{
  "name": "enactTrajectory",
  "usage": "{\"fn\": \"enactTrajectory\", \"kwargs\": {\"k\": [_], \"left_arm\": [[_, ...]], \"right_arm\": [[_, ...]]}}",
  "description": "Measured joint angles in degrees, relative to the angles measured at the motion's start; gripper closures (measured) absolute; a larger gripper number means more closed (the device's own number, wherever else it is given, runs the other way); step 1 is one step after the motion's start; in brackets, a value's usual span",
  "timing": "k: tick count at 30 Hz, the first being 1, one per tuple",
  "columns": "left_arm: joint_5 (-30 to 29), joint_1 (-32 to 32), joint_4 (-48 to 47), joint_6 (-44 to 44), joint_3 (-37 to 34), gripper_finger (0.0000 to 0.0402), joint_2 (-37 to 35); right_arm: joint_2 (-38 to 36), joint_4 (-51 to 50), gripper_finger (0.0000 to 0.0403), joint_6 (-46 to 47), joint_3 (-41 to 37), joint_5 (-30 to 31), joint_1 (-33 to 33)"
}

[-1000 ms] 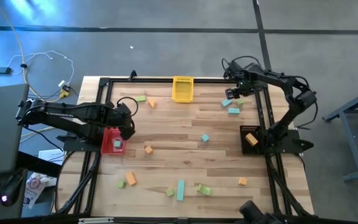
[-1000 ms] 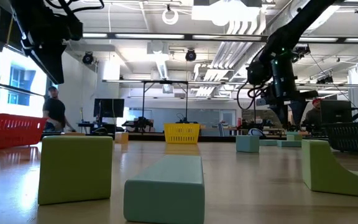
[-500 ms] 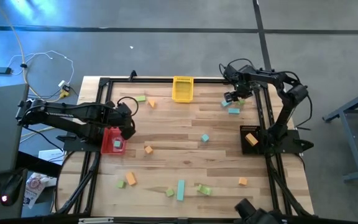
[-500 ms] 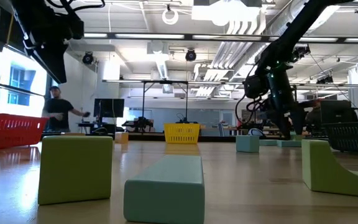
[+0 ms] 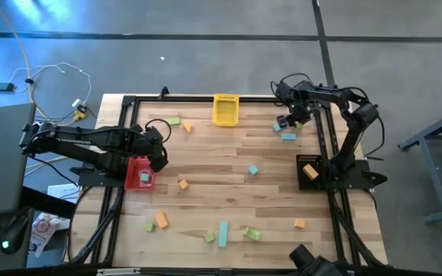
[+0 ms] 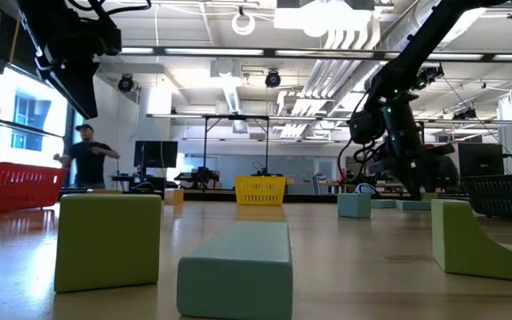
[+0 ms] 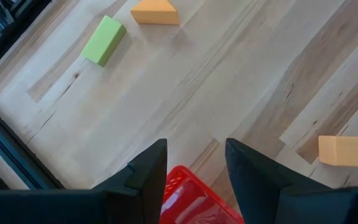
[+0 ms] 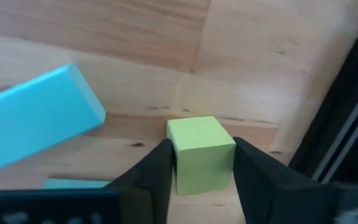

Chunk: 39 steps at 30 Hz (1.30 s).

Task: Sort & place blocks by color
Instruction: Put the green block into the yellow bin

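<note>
1. Desk (image 5: 229, 165): wood top with green, orange and teal blocks scattered across it. Yellow bin (image 5: 225, 109) at the far edge, red bin (image 5: 139, 172) on my left, black bin (image 5: 308, 170) on my right with an orange piece inside.
2. Left arm waits over the red bin. Left gripper (image 7: 194, 165) has its fingers apart and holds nothing. The red rim shows between them.
3. Right gripper (image 8: 201, 171) is down at the far right corner of the desk, fingers closed in on the sides of a light green cube (image 8: 201, 152). Contact on both faces looks made. Can't confirm it's off the desk yet.
4. Neighbours: a long teal bar (image 8: 36, 118) lies just beside the cube, and another teal piece (image 8: 73, 183) sits near my finger. The frame rail (image 8: 347, 118) is close on the other side.
5. Risks, my read:
   - Grip sits low on the cube, so it could twist or pop out on lift if the pads aren't square.
   - A finger could drag the teal bar along and shift it.
   - A swing out toward the rail side could clip the frame.
   - Short carry to the yellow bin, but a weak pinch would drop the cube mid-way.
</note>
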Motion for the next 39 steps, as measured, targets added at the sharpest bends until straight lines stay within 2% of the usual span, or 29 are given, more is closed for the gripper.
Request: {"fn": "enactTrajectory", "kwargs": {"k": [2, 11, 21, 31, 39], "left_arm": [[0.0, 0.0, 0.0, 0.0, 0.0, 0.0252, 0.0], [-1.92, -0.01, 0.02, 0.24, -0.02, 0.0254, 0.0], [-2.96, -0.02, 0.04, 1.05, -0.02, 0.0254, 0.0], [-4.33, -0.02, 0.09, 1.03, -0.04, 0.0253, 0.0], [-4.31, -0.02, 0.11, 1.01, -0.04, 0.0253, 0.02]], "right_arm": [[-0.02, -0.13, 0.0304, -0.89, 0.0, 0.01, 0.0], [-2.45, -1.93, 0.0304, -0.97, 0.0, 1.19, 1.83], [-10.9, -0.22, 0.0304, 5.64, 0.0, 3.39, 10.64], [-12.76, 14.56, 0.0304, 8.81, 0.0, 3.23, 20.79], [-12.76, 33.45, 0.0302, 8.43, 0.0, 3.2, 26.88]]}}
